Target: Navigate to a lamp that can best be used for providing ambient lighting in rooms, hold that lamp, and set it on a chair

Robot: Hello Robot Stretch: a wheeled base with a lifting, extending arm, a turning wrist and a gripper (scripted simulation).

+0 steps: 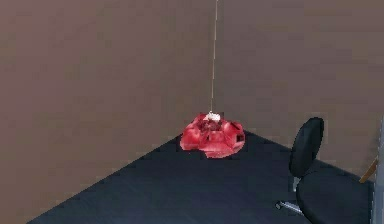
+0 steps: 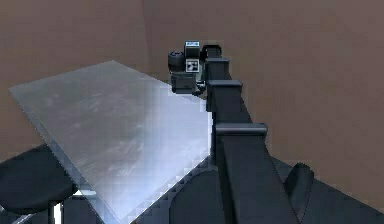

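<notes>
Ahead, the chair (image 1: 306, 147) stands at the forward view's right, while the claw (image 2: 178, 70) reaches over the far edge of the desk (image 2: 100, 110); whether it holds anything cannot be told.

Sparse home-office room: brown walls (image 1: 90, 70), dark floor (image 1: 160, 195), black swivel chair (image 1: 306, 148), pale glossy tabletop (image 2: 110, 112).

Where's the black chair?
The black chair stands at the forward view's lower right, just right of the red lumpy heap that lies in the room's corner.
</notes>
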